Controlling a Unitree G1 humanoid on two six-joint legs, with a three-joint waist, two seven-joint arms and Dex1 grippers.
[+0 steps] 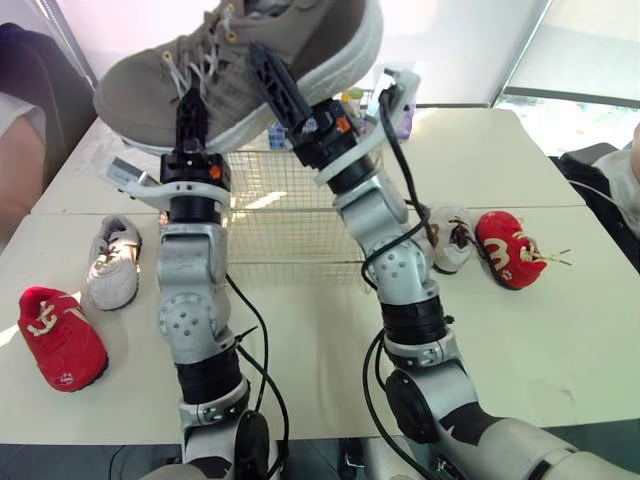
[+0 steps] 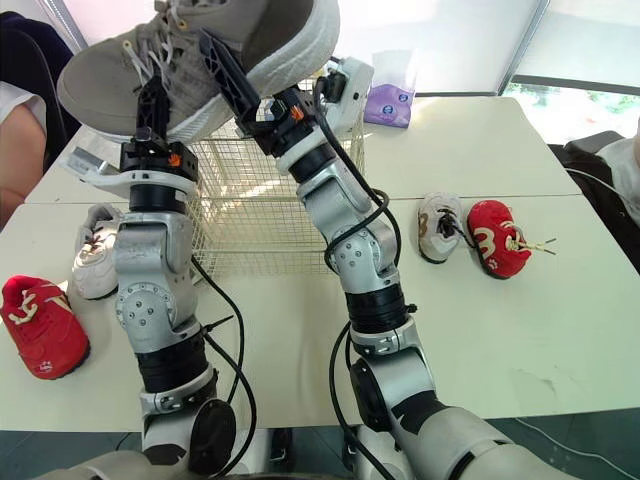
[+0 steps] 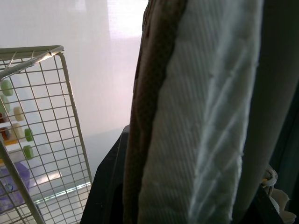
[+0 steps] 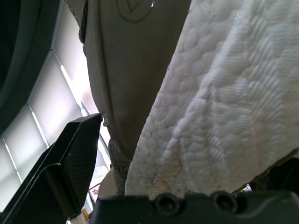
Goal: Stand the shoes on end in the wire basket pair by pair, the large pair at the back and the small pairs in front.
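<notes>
Large grey shoe [image 1: 300,50] held over the wire basket [image 1: 270,200] by the left claw.
Head view: left claw [image 1: 192,110] pinches it and right claw [image 1: 270,75] is closing on it; small shoes [image 1: 60,335] lie on the white worktop [image 1: 520,330]. Left wrist view: sole between fingers [image 3: 105,186]. Right wrist view: sole, blinds [image 4: 42,130] behind.

Cream tables [image 1: 520,340] pushed together — bright, blind-covered windows [image 1: 455,50] behind.
</notes>
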